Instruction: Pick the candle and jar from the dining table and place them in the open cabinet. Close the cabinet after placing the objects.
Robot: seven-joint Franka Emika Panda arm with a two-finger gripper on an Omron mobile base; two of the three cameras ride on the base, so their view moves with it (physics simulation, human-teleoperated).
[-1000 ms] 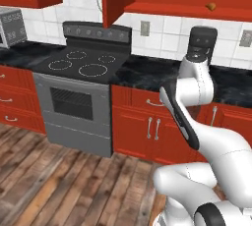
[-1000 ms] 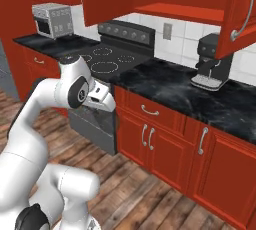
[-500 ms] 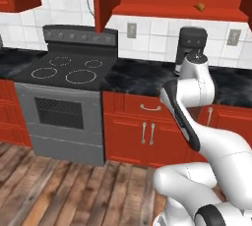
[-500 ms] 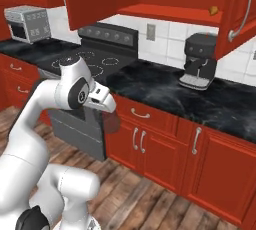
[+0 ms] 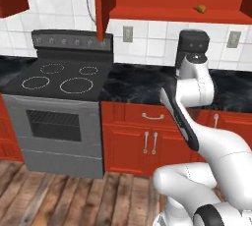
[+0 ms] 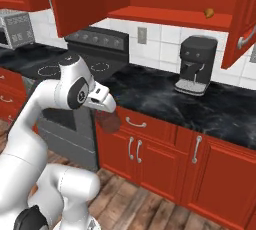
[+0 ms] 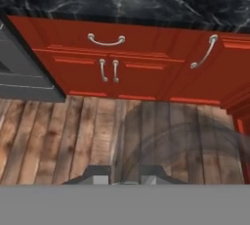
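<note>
- Your gripper (image 7: 125,174) is pinched on the jar (image 7: 183,150) — the hand view looks straight through its brownish glass at the floor.
- Right base view: the jar (image 6: 109,120) hangs under the hand, in front of the drawers, well below the cabinet (image 6: 170,16).
- Glass like this is likely stiff, smooth, slippery and breakable, so set it down gently. Your hold seems to sit near the neck, though I can't tell exactly.
- Both base views show the open cabinet with a small brownish thing (image 5: 200,9) on its shelf — too small to name. The hand view misses that, but gives you the drawer handles (image 7: 106,40) close up.
</note>
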